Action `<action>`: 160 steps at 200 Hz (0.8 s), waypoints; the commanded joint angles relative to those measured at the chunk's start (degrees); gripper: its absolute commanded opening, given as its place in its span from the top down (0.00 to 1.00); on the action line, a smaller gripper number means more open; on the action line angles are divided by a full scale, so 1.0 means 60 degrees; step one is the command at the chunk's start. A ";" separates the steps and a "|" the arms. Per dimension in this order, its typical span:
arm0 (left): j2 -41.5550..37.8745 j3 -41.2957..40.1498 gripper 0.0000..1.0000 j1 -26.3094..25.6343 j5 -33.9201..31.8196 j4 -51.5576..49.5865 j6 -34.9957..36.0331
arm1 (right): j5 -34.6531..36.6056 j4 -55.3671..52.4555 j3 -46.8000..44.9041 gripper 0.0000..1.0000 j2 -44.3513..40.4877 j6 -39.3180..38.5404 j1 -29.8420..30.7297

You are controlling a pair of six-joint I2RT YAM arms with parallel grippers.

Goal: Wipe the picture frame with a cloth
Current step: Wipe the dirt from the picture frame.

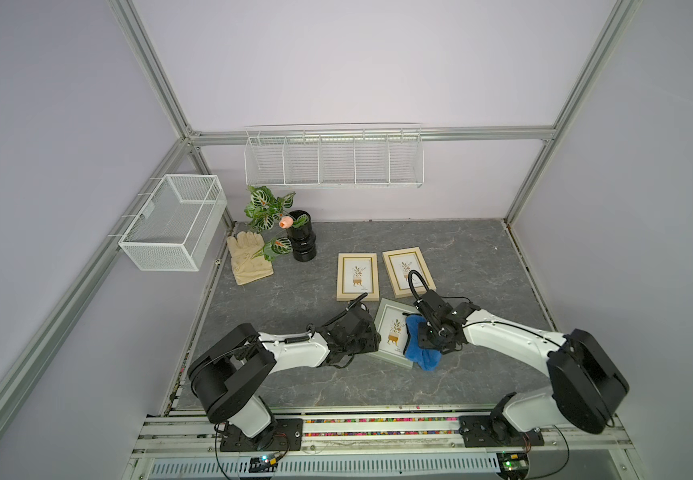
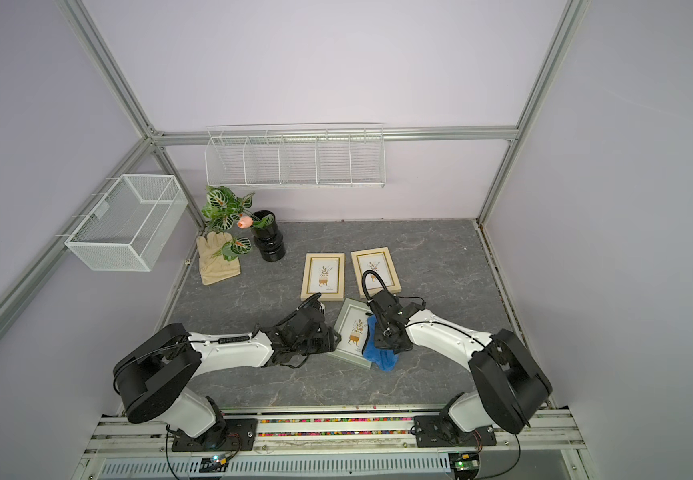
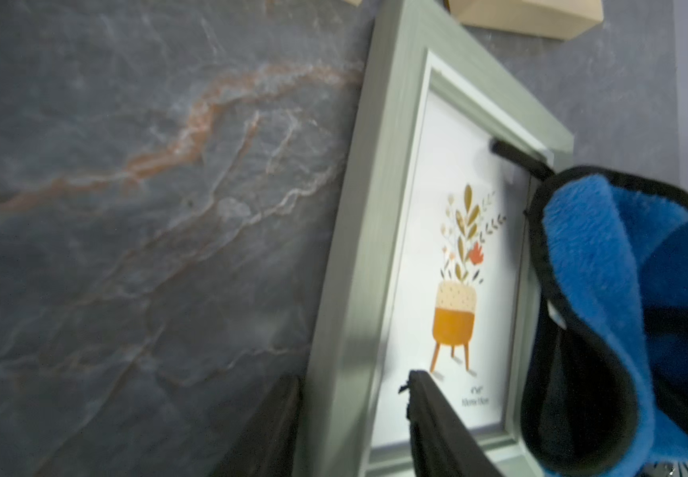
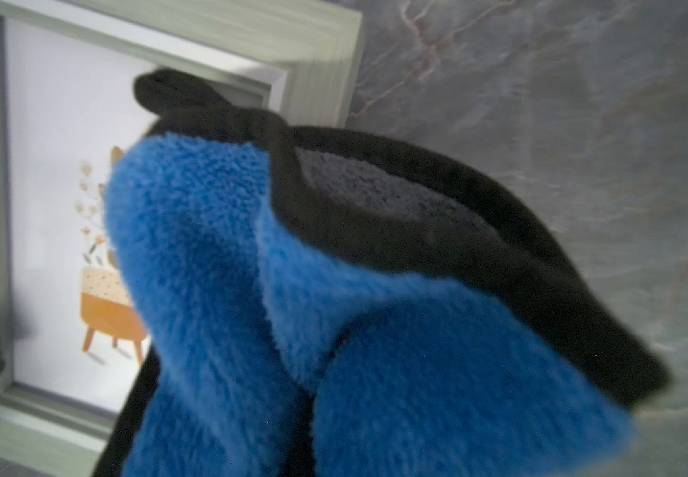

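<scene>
R tool (image 1: 424,344), cloth (image 4: 375,371); grey lining (image 4: 375,194) R-wrist-only

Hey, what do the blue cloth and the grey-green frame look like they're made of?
The cloth: likely plush microfibre; fuzzy blue pile, black bound edge. The frame: matte grey-green wood or wood-look plastic; faint brushed grain, cannot tell which.

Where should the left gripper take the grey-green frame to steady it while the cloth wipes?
Probably the bare long rail of the grey-green frame, straddled from the left arm's side. The frame lies flat, that rail is narrow, and the cloth in the right gripper covers the opposite rail.
</scene>
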 commanded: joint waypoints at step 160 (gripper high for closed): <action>0.2196 -0.0583 0.64 -0.0238 -0.0124 -0.3808 -0.0897 | 0.0979 -0.0533 0.1767 0.93 0.0209 -0.0084 0.1187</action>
